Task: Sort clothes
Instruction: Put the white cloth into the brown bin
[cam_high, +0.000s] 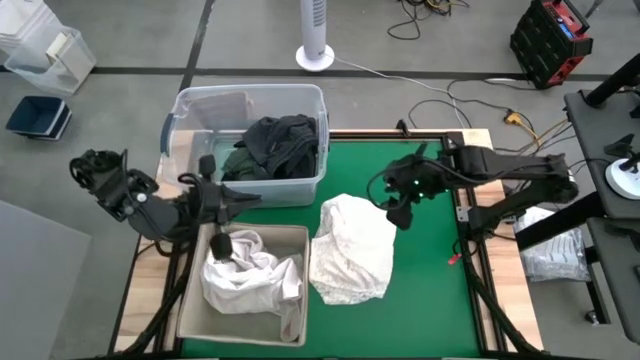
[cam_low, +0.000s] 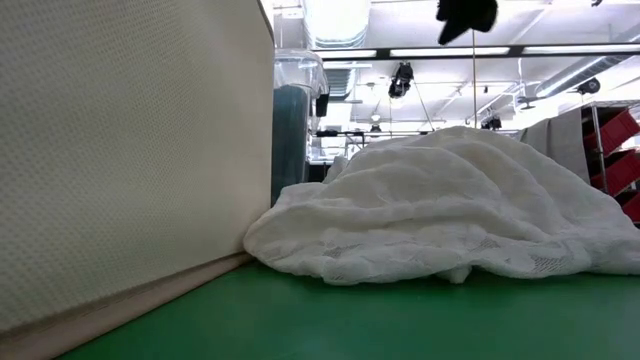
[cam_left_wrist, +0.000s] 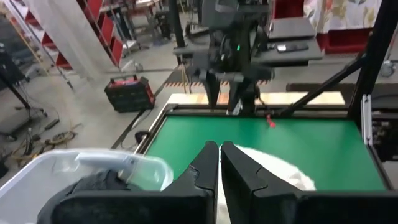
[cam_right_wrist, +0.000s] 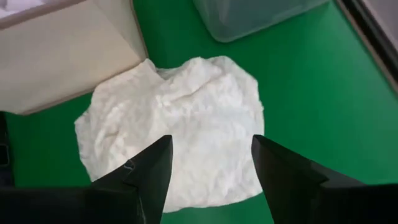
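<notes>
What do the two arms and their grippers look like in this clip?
Both arms are dark, nearly black, built of chunky jointed segments. The left gripper has two flat, angular black fingers. The right gripper has the same black, wedge-shaped fingers with slanted edges. A small green light glows on the right arm's wrist in the high view, and thin dark cables loop beside it. No lettering can be made out.

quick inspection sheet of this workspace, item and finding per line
surface: green mat, bare at the right
job's things: white garment loose on the mat; white garments in beige bin; dark garments in clear tub
clutter: nothing seen
end effectors: left end effector shut, empty, above the bin's edge; right end effector open above the loose garment
cables: cables on the floor
surroundings: fan base, red toolbox
</notes>
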